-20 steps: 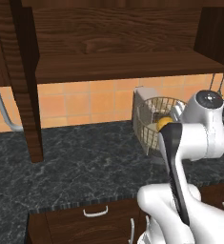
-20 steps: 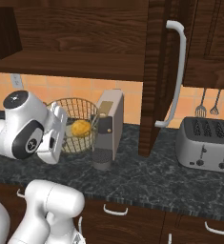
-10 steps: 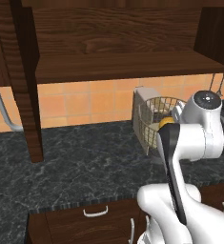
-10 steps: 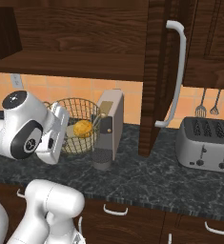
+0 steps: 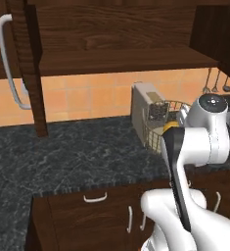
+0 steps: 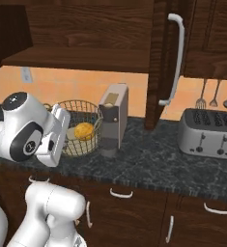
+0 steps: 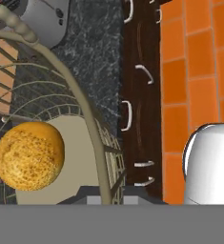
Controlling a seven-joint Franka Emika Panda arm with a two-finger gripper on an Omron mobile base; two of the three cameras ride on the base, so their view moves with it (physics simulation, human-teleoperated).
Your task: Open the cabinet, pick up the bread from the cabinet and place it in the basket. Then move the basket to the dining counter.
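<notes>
Hand view shows the bread [image 7: 29,156] lying inside the basket [image 7: 92,119], with the gripper [image 7: 105,193] clenched on the basket's rim. Carrying the basket to the dining counter comes next.

Worktop [image 6: 148,161]: basket [image 6: 78,128] toward its left end in the right base view, bread [image 6: 84,130] lying inside it on the bottom. Coffee machine [image 6: 112,120] just beside the basket on its right; toaster [image 6: 209,132] well apart, farther right. Cabinet [image 6: 86,36] overhead, above the basket; its open door [image 6: 165,62] hangs between coffee machine and toaster. Utensils [image 6: 214,96] on the wall behind the toaster. Drawers [image 6: 134,202] below the worktop. Hand view: basket rim [image 7: 80,95] touching the fingertips [image 7: 92,196] at the bottom, bread [image 7: 29,156] left of the rim.
</notes>
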